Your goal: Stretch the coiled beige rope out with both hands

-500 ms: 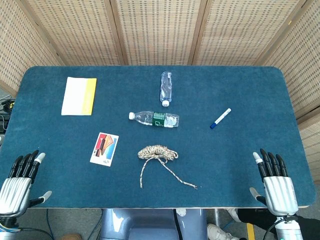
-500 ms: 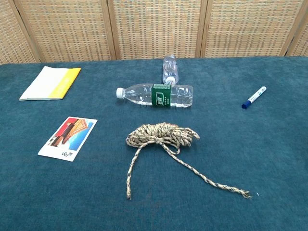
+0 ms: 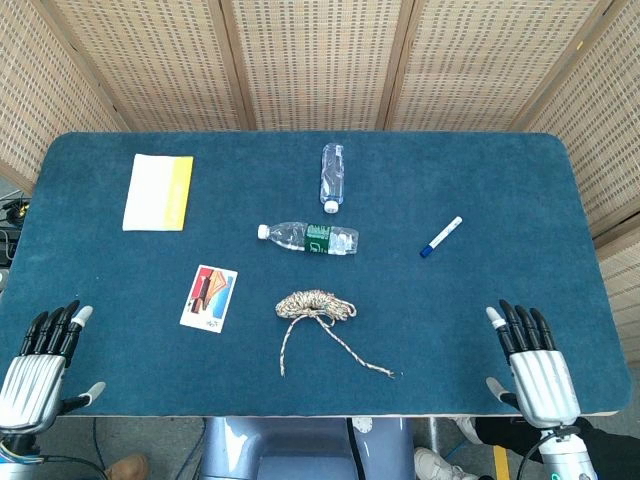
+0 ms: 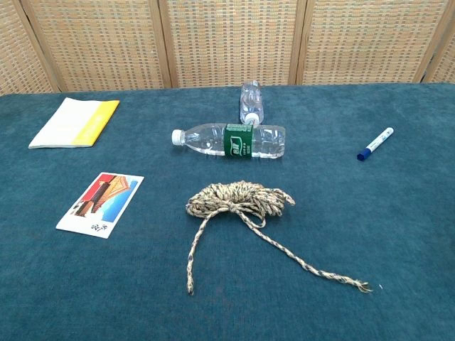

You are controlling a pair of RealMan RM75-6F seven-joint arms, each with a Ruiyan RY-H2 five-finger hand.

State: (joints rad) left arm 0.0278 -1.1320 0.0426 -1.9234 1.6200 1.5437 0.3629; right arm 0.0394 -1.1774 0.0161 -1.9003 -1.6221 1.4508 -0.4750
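The beige rope (image 3: 314,304) lies coiled in a small bundle near the middle of the blue table, with two loose tails trailing toward the front edge; the chest view shows the same rope (image 4: 239,199). My left hand (image 3: 38,364) hovers at the front left corner, fingers straight and apart, holding nothing. At the front right corner my right hand (image 3: 530,363) is likewise spread and empty. Both hands are far from the rope and appear only in the head view.
A green-labelled water bottle (image 3: 308,238) lies just behind the rope, a second clear bottle (image 3: 332,175) farther back. A picture card (image 3: 209,297) sits left of the rope, a yellow-and-white booklet (image 3: 158,192) at back left, a blue-capped marker (image 3: 441,237) to the right.
My right hand has shifted slightly left and toward the front edge. The left hand has stayed where it was. The rope has not moved.
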